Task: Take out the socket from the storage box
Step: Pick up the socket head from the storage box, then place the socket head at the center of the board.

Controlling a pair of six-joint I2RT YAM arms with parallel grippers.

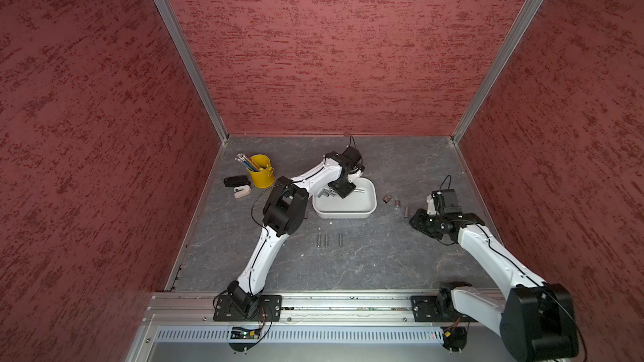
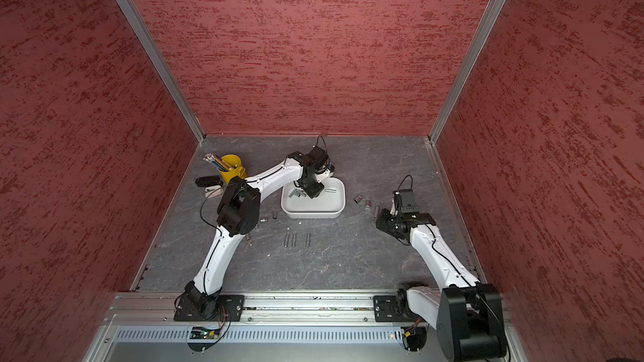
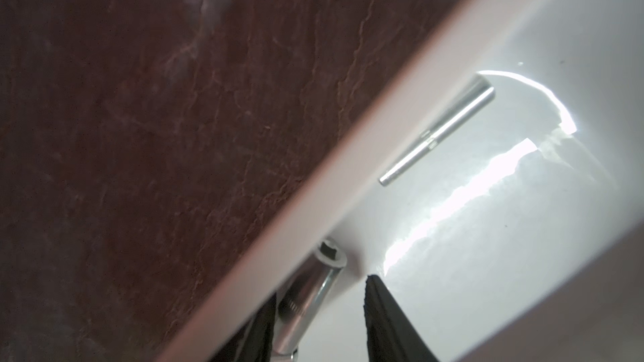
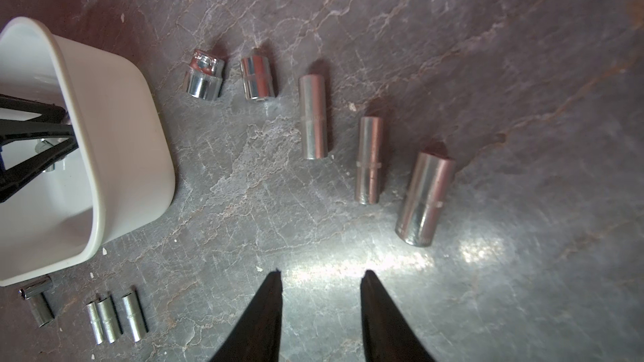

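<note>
The white storage box (image 1: 345, 215) (image 2: 313, 214) stands mid-table. My left gripper (image 1: 334, 193) (image 2: 302, 193) reaches down into its left part. In the left wrist view a chrome socket (image 3: 310, 294) lies along the box wall (image 3: 348, 168) between the fingers of the left gripper (image 3: 322, 287). It rests against one finger, and a gap separates it from the other finger (image 3: 380, 308). A second, slimmer socket (image 3: 435, 134) (image 1: 359, 190) lies farther along the same wall. My right gripper (image 4: 322, 272) (image 1: 416, 219) hovers open over bare table to the right of the box, holding nothing.
Several chrome sockets (image 4: 313, 116) lie in a row right of the box, and three small ones (image 1: 327, 240) (image 4: 116, 318) lie in front of it. A yellow pencil cup (image 1: 261, 172), a black item (image 1: 237, 180) and a white item (image 1: 242, 192) sit at the back left.
</note>
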